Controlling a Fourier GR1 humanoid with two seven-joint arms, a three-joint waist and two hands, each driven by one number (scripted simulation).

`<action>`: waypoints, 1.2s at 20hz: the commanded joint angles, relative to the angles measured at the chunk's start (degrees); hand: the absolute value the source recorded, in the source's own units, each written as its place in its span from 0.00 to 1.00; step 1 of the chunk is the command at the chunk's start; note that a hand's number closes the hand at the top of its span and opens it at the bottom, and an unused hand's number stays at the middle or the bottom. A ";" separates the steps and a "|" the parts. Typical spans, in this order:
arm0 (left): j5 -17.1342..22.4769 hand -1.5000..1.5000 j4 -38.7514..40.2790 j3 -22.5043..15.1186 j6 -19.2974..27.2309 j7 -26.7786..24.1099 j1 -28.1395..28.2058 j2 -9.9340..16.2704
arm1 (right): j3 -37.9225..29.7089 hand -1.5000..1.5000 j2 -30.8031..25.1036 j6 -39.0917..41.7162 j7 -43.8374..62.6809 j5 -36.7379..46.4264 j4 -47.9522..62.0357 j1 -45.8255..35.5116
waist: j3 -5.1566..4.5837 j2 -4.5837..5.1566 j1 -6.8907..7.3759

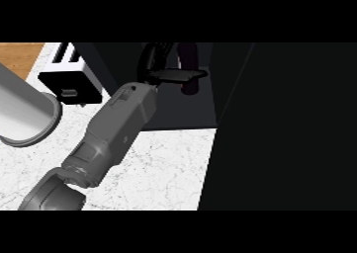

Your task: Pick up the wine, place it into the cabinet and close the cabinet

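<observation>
Inside the dark cabinet [181, 108], the right hand [175, 75] is beside the wine [190, 66]; a black-and-white toaster [67, 79] stands left on the worktop [159, 168].

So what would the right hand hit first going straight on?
Probably the back of the cabinet: the right hand, beside the wine bottle, points into its dark opening, and nothing else shows ahead. Depth is unclear.

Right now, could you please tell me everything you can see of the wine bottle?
Only a little of the wine bottle shows: a dark, glossy, near-black shape standing roughly upright inside the dark cabinet, over its floor. The black hand reaching in covers its middle, fingers stretched out beside it. No label or cap can be made out, and whether its base touches the floor cannot be told.
</observation>
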 commanded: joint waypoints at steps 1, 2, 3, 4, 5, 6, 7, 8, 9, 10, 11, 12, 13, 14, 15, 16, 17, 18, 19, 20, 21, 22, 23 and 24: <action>1.56 0.00 -4.24 -2.07 -3.12 0.04 3.84 -0.08 | 0.09 0.00 -2.66 -0.20 3.80 -1.46 -12.84 5.68 | 0.04 -0.53 0.37; 2.42 0.00 -5.21 -2.76 -3.24 0.43 5.02 -0.08 | -0.83 0.00 -2.28 -0.65 4.90 -1.69 -13.17 4.13 | 0.01 -0.48 0.61; 1.66 0.00 -6.29 -2.32 -5.18 0.59 6.29 -0.08 | -0.43 0.00 -2.81 -0.87 4.55 -0.98 -12.90 5.63 | 0.01 -0.55 1.45; 3.70 0.00 -8.71 -3.52 -4.22 1.84 7.08 -0.08 | 0.49 0.00 -2.51 -0.13 3.12 -1.10 -11.44 4.97 | 0.03 -0.88 1.40; 3.25 0.00 -8.34 -3.19 -5.96 0.76 8.87 -0.08 | 0.28 0.00 -3.20 -0.63 4.48 -0.62 -13.94 5.24 | -0.02 -0.58 1.32; 5.58 0.00 -11.49 -6.05 -4.69 2.54 9.36 -0.09 | -1.08 0.00 -2.54 -0.15 3.99 -2.71 -11.03 3.94 | 0.03 -0.65 1.11; 6.07 0.00 -12.69 -7.75 -5.69 1.09 13.14 -0.09 | 0.87 0.00 -2.03 -0.83 2.35 -0.71 -10.70 5.17 | 0.01 -0.92 0.83; 5.75 0.00 -15.07 -8.29 -5.63 2.24 13.63 -0.08 | -0.02 0.00 -2.53 -1.04 3.94 -0.78 -11.43 4.47 | 0.00 -0.90 1.90; 6.23 0.00 -17.37 -8.89 -4.94 3.93 13.12 -0.09 | 0.88 0.00 -1.62 -1.21 3.95 -1.33 -10.87 3.94 | 0.00 -0.98 2.32; 6.45 0.00 -18.48 -10.50 -5.71 2.83 17.10 -0.09 | -1.00 0.00 -2.98 -1.27 4.85 -1.91 -12.22 4.50 | -0.01 -1.02 2.29; 6.71 0.00 -21.22 -11.40 -5.88 3.30 19.54 -0.08 | -0.33 0.00 -1.55 -2.32 4.90 -0.95 -9.89 3.52 | -0.02 -1.12 3.21; 7.22 0.00 -21.82 -10.89 -4.87 4.88 18.85 -0.08 | -2.81 0.00 -3.23 -2.07 6.15 -2.95 -13.94 4.50 | 0.00 -0.99 2.63; 8.25 0.00 -25.64 -13.95 -2.81 4.22 22.23 -0.08 | -1.42 0.00 -1.79 -1.74 4.47 -1.98 -10.21 2.88 | 0.02 -0.95 2.78; 7.57 0.00 -27.31 -13.86 -2.97 4.59 24.56 -0.08 | -1.19 0.00 -2.56 -1.27 4.18 -2.19 -10.65 4.15 | 0.05 -1.00 3.12; 7.26 0.00 -30.15 -15.83 -2.04 3.92 26.65 -0.08 | -2.33 0.00 -2.22 -2.05 6.28 -1.78 -10.52 2.32 | 0.01 -0.77 3.28; 6.31 0.00 -31.01 -14.56 -3.64 5.55 28.56 0.29 | -1.13 0.00 -2.33 -2.61 5.39 -0.94 -11.93 4.28 | 0.02 -1.05 3.62; 5.98 0.00 -32.71 -15.38 -3.60 5.64 30.96 0.39 | -0.42 0.00 -1.92 -2.32 3.45 -0.98 -11.11 4.93 | 0.06 -0.88 3.20; 6.26 0.00 -36.87 -16.02 -0.17 7.65 29.60 -0.08 | 0.18 0.00 -2.82 -2.66 3.45 0.30 -12.16 6.42 | 0.06 -1.11 2.85; 5.44 0.00 -38.41 -17.05 -1.04 7.45 33.43 0.02 | -1.22 0.00 -2.31 -2.39 4.78 -1.19 -11.38 3.57 | 0.04 -0.72 3.50; 5.23 0.00 -39.51 -17.19 -0.79 7.35 34.86 0.82 | 0.10 0.00 -3.20 -2.38 4.62 -0.47 -13.19 5.59 | 0.03 -0.78 2.91; 5.30 0.00 -42.13 -17.62 0.04 8.40 36.16 0.64 | 0.53 0.00 -4.04 -1.83 3.88 0.14 -13.05 6.26 | 0.04 -0.73 2.68; 5.20 0.00 -45.70 -18.58 0.74 8.88 38.55 0.68 | 0.64 0.00 -2.56 -3.18 3.00 0.19 -11.85 6.11 | 0.05 -0.83 2.99; 4.97 0.00 -47.38 -19.78 0.49 9.64 41.25 1.11 | -0.19 0.00 -3.84 -2.87 4.29 -0.25 -12.87 6.10 | 0.03 -0.76 3.03; 4.57 0.00 -49.08 -20.36 -1.22 7.09 44.87 2.41 | -0.55 0.00 -4.07 -2.81 3.16 -0.48 -13.21 6.44 | 0.03 -0.74 2.93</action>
